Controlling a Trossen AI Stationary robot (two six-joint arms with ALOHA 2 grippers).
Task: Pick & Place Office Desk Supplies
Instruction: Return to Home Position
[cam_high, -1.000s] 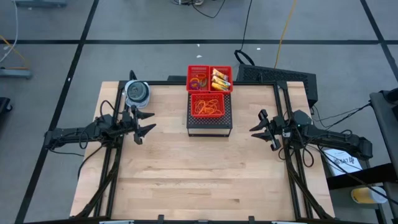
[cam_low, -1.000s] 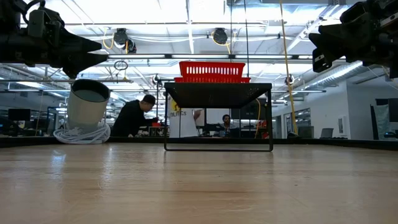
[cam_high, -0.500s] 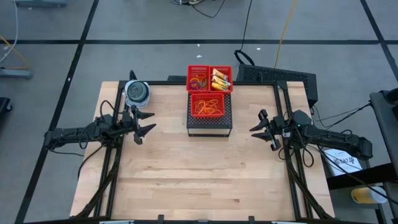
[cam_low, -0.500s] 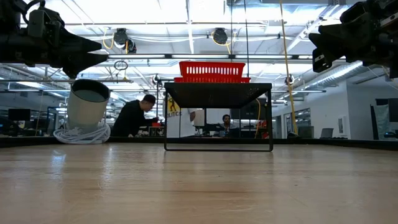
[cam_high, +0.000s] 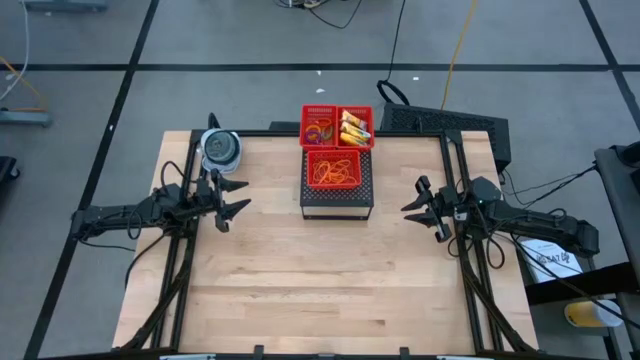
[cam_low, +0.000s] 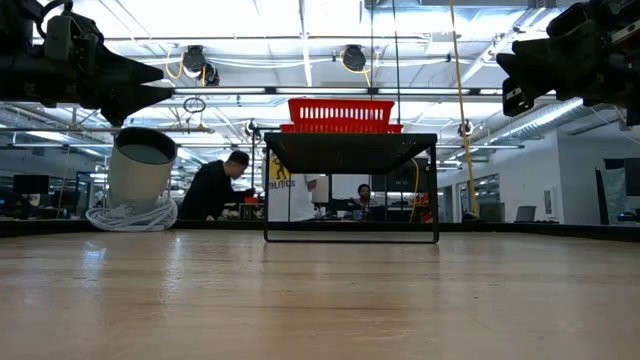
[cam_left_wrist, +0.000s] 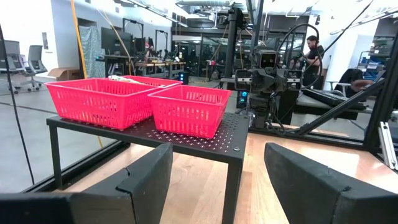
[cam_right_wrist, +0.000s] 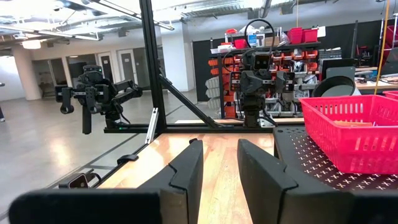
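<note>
Both arms sit out at either side of the bench (cam_high: 320, 290), so the return home looks all but done. The left gripper (cam_high: 232, 200) and right gripper (cam_high: 418, 207) each hang empty with fingers apart, well clear of the black shelf (cam_high: 337, 203) between them. The rubber bands (cam_high: 338, 170) lie in the front red basket (cam_high: 309, 170), with the rings (cam_high: 319, 130) and yellow packets (cam_high: 353, 126) in the two behind. Any last retreat by the left arm should mind the blue-grey container (cam_high: 220, 148) just beside it.

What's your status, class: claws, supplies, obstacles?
Left claw and right claw open, empty, flanking shelf. Rubber bands in front red basket. Container by left claw, apart.
</note>
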